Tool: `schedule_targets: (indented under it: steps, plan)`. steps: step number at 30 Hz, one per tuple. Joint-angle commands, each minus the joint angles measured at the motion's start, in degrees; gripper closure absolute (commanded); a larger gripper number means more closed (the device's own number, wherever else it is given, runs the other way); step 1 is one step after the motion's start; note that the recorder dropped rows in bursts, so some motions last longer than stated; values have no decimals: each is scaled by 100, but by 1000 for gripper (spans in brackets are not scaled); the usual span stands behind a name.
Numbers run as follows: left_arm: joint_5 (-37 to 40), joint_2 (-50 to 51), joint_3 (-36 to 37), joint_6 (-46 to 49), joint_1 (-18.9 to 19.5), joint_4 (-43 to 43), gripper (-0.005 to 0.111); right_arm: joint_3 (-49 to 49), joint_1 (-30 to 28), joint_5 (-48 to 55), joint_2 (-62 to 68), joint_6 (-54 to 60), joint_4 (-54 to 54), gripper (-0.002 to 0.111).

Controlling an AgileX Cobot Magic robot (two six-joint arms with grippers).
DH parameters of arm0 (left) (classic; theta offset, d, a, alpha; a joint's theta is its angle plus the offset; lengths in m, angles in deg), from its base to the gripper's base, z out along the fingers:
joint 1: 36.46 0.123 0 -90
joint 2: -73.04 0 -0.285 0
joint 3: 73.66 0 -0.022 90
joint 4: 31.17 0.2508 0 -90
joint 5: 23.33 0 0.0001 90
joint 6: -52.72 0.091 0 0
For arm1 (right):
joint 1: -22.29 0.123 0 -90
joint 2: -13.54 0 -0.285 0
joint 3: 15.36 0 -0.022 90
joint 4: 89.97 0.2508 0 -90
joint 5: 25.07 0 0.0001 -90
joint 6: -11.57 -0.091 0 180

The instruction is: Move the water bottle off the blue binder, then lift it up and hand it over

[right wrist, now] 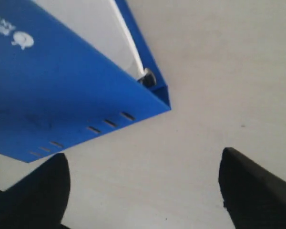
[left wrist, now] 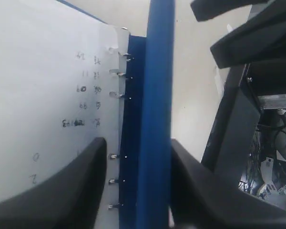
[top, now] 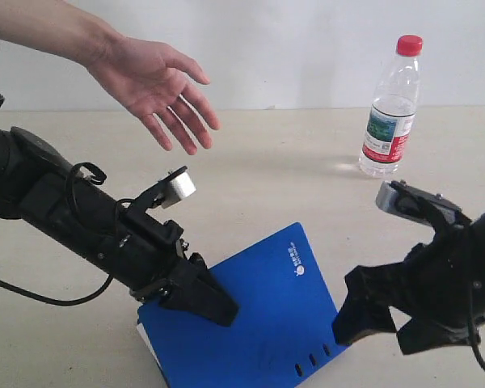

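The water bottle (top: pixel 390 113) stands upright on the table at the back right, red cap on, away from both grippers. The blue binder (top: pixel 267 315) is tilted up off the table near the front, its slotted edge low on the right. My left gripper (top: pixel 214 303) is partly open around the binder's left side. In the left wrist view its fingers (left wrist: pixel 138 148) straddle the blue cover (left wrist: pixel 155 95) and the white pages (left wrist: pixel 47 71). My right gripper (top: pixel 372 319) hangs open just beside the binder's right corner, holding nothing. In the right wrist view the binder (right wrist: pixel 62 95) lies beyond the open gripper (right wrist: pixel 143 167).
A person's open hand (top: pixel 158 85) reaches in from the upper left, palm facing the camera, above the left arm. The beige table (top: pixel 291 178) stretches between the binder and the bottle. A white wall closes the back.
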Motion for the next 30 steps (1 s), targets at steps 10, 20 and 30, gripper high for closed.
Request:
schedule_targets:
  steps: [10,20,30]
  plan:
    - [75,-1,-314,-859,-656,1432,77,439,-36,-388,64,384,447,45]
    - [-51,-1,-765,-1885,-725,2396,98,439,-36,-565,64,397,447,45]
    - [-144,-1,-765,-353,-725,-306,102,439,-36,-748,49,448,447,45]
